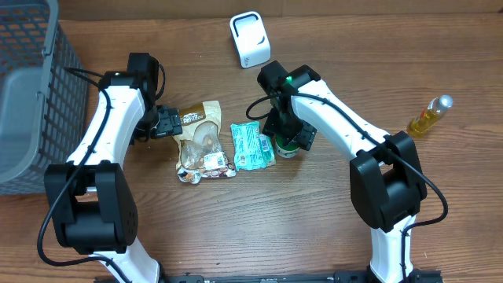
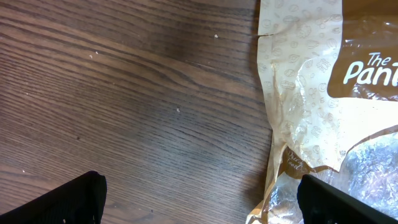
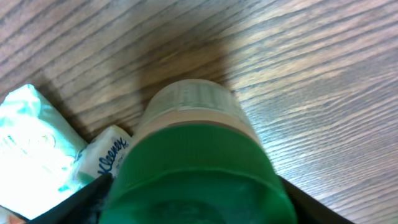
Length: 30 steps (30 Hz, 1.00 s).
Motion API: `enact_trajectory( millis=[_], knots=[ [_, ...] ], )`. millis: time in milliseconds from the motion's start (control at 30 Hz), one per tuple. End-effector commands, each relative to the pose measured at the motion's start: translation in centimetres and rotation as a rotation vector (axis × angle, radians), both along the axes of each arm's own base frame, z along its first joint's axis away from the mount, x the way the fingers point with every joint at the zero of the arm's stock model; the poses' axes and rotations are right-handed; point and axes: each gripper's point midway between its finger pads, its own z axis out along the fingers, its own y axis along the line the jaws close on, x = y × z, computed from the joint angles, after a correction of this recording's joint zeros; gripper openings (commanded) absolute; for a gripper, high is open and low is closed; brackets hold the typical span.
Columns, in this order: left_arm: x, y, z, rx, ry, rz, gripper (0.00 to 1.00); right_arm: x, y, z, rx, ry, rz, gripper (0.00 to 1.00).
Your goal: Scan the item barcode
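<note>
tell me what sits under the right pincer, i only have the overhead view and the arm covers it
Observer: The right wrist view shows a round green container with a pale end between the fingers of the right pincer.
Operator: anything printed on what lies next to it
Observer: The teal and white plastic tissue pack beside it reads "Kleenex".
Operator: and the other arm
Observer: The left pincer is wide open over the wooden table, with the tan printed snack bag by one finger.
</note>
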Motion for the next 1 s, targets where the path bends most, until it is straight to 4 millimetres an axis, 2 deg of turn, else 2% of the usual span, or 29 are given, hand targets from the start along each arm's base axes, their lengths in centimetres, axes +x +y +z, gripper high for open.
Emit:
enact_trajectory(
  millis=[0, 33, 100, 567, 733, 967],
  knots=[
    [0.4, 0.3, 0.2, 0.01, -0.006, -0.015, 1.0, 0.4, -0.6, 0.0, -0.029, -0.021, -0.002, 0.72],
    [0.4, 0.3, 0.2, 0.01, -0.006, -0.015, 1.0, 0.4, -0.7, 0.0, -0.033, -0.023, -0.001, 0.67],
    [0.4, 0.3, 0.2, 0.01, -0.006, -0.015, 1.0, 0.4, -0.7, 0.0, -0.033, -0.023, -0.001, 0.65],
    [0.4, 0.3, 0.2, 0.01, -0.006, -0.015, 1.0, 0.8, -1.3, 0.1, -0.066, -0.04, 0.03, 0.64],
    [0.4, 0.3, 0.2, 0.011, -0.006, -0.015, 1.0, 1.2, -1.0, 0.0, -0.057, -0.044, 0.204, 0.65],
    [0.4, 0.3, 0.2, 0.01, -0.006, -0.015, 1.0, 1.5, -0.8, 0.0, -0.053, -0.035, 0.546, 0.64]
  ],
)
